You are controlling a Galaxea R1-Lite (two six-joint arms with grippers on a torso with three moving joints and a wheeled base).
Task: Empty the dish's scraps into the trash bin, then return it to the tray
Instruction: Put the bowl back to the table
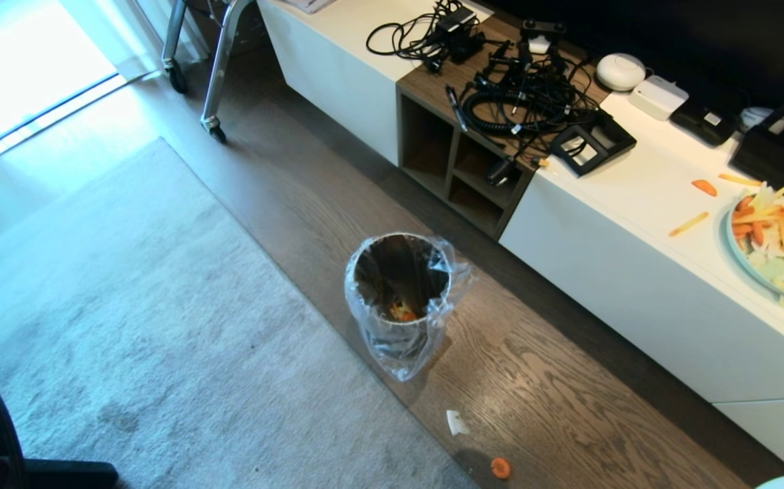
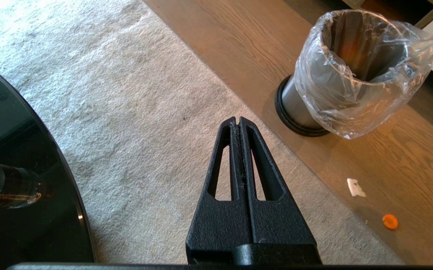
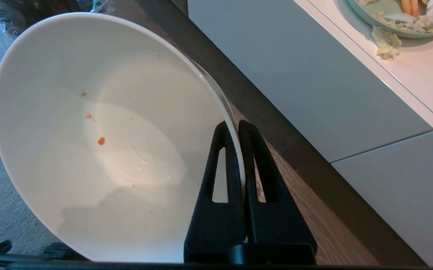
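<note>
My right gripper is shut on the rim of the dish, a white bowl held tilted on its side, with only tiny orange crumbs inside. The trash bin, shiny metal with a crinkled clear liner, stands on the wood floor; orange scraps lie at its bottom. One carrot slice lies on the floor in front of the bin. My left gripper is shut and empty, hanging over the carpet beside the trash bin. The tray is out of view.
A white cabinet runs along the right, carrying a pale-blue plate of vegetable strips, a few loose strips, and tangled cables. A white scrap lies on the floor. A black round tabletop borders the grey carpet.
</note>
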